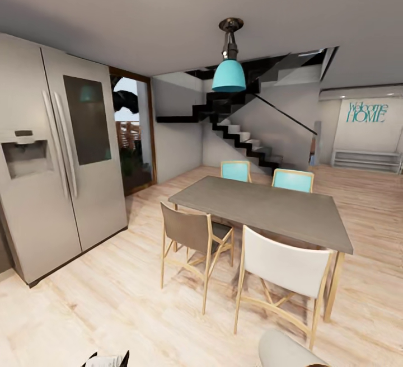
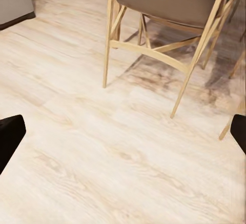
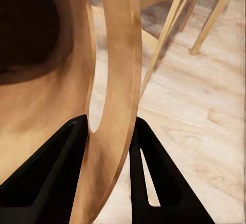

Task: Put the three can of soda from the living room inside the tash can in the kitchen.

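Observation:
My right gripper (image 3: 110,131) is shut on the wall of the tash can (image 3: 41,80). One black finger sits inside the brown coppery inner wall and the other sits outside the rim. The can's pale grey-beige outer wall (image 1: 282,350) shows at the bottom right of the head view. My left gripper (image 2: 123,137) is open over bare wood floor with nothing between its fingers (image 2: 10,137). Its tips (image 1: 106,360) peek in at the head view's bottom edge. The cans of soda are out of view.
A tall steel double-door fridge (image 1: 61,154) stands on the left. Ahead is a grey dining table (image 1: 263,207) with wooden chairs: a brown one (image 1: 193,233), a white one (image 1: 285,269) and two teal ones behind. Light wood floor (image 1: 84,300) lies between them.

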You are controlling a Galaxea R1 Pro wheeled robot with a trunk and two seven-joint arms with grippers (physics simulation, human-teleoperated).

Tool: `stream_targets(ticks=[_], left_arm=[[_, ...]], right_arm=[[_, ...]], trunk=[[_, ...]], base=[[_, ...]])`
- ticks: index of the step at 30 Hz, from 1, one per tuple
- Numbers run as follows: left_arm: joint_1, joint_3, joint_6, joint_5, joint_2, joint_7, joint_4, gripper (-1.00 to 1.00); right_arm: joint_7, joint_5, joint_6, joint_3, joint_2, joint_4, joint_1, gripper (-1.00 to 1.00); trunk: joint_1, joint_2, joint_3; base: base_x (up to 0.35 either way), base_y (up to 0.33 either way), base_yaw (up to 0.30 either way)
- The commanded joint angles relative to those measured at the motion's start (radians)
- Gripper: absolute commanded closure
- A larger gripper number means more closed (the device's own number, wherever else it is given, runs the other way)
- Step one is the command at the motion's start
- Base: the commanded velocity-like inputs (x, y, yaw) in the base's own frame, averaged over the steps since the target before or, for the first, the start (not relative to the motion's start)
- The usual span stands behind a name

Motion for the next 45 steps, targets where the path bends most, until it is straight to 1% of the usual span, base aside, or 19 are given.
stream_targets(ticks=[1, 45], left_arm=[[0.0, 0.0, 0.0, 0.0, 0.0, 0.0, 0.0, -1.0], [0.0, 0.0, 0.0, -0.001, 0.0, 0.0, 0.005, -1.0]], right_arm=[[0.003, -0.004, 0.0, -0.012, 0.0, -0.002, -0.001, 1.0], [0.003, -0.004, -0.001, -0.012, -0.001, -0.002, -0.001, 1.0]], trunk=[[0.0, 0.0, 0.001], [0.0, 0.0, 0.033]], base=[[0.0, 0.0, -0.236], [0.0, 0.0, -0.234]])
